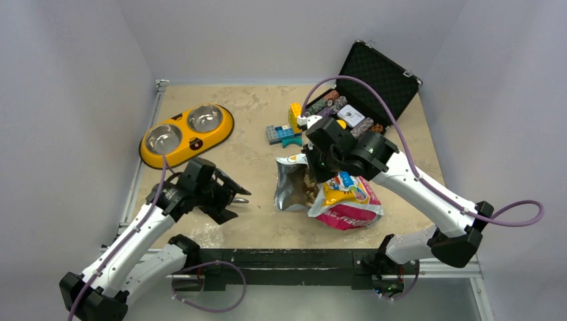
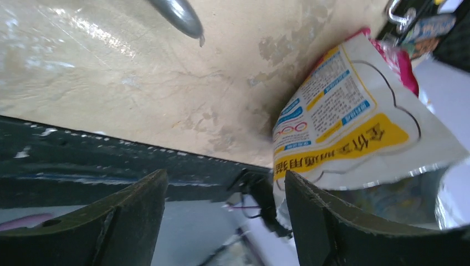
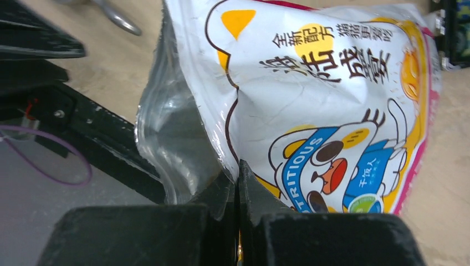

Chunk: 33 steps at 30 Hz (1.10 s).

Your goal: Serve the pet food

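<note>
The pet food bag [image 1: 348, 200], white, yellow and magenta with a cartoon animal, lies on its side right of the table's middle, its silver mouth open to the left. Brown kibble [image 1: 310, 190] shows inside the mouth. My right gripper [image 1: 315, 172] is shut on the upper edge of the bag's mouth; in the right wrist view the jaws [image 3: 237, 180] pinch the bag [image 3: 321, 105]. My left gripper [image 1: 235, 200] is open and empty, a little left of the bag. In the left wrist view its fingers [image 2: 327, 221] stand wide apart beside the bag [image 2: 343, 116].
A yellow double bowl stand [image 1: 217, 134] with two steel bowls sits at the back left. Yellow and blue toy bricks [image 1: 284, 130] lie behind the bag. An open black case [image 1: 378, 70] with poker chips stands at the back right. A slim grey metal piece [image 2: 177, 16] lies near the left gripper.
</note>
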Each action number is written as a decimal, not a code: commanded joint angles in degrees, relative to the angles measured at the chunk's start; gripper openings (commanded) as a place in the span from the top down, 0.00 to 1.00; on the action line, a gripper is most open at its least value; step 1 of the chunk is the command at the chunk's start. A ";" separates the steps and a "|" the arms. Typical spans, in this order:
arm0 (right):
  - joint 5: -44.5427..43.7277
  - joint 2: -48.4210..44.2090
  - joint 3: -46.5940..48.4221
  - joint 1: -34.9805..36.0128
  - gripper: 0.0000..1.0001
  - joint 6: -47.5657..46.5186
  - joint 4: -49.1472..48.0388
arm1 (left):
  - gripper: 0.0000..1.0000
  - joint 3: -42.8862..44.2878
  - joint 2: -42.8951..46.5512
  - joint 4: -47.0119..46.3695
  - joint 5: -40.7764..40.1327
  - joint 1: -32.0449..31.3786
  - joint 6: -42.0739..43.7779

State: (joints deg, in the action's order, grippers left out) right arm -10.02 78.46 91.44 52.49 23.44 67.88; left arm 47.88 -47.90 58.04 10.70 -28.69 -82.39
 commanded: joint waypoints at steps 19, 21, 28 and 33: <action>8.84 -14.36 -12.04 -0.02 1.00 -2.52 -16.68 | 0.36 -25.42 -8.11 -32.20 -19.15 0.30 -40.21; 9.04 -14.39 -11.77 -0.02 1.00 -2.38 -16.07 | 0.53 -25.70 -9.25 -36.18 -21.28 0.34 -34.99; 6.57 -16.20 -12.19 -0.03 1.00 -3.97 -17.00 | 0.98 -6.40 -31.37 -36.00 0.57 0.12 11.17; 6.47 -17.08 -10.89 -0.04 1.00 -6.96 -19.05 | 0.92 1.36 -40.30 -32.41 16.64 -0.84 33.86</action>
State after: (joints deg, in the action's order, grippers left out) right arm -4.03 64.07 77.32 52.10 19.27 55.53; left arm 44.80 -85.73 24.47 12.19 -28.86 -73.93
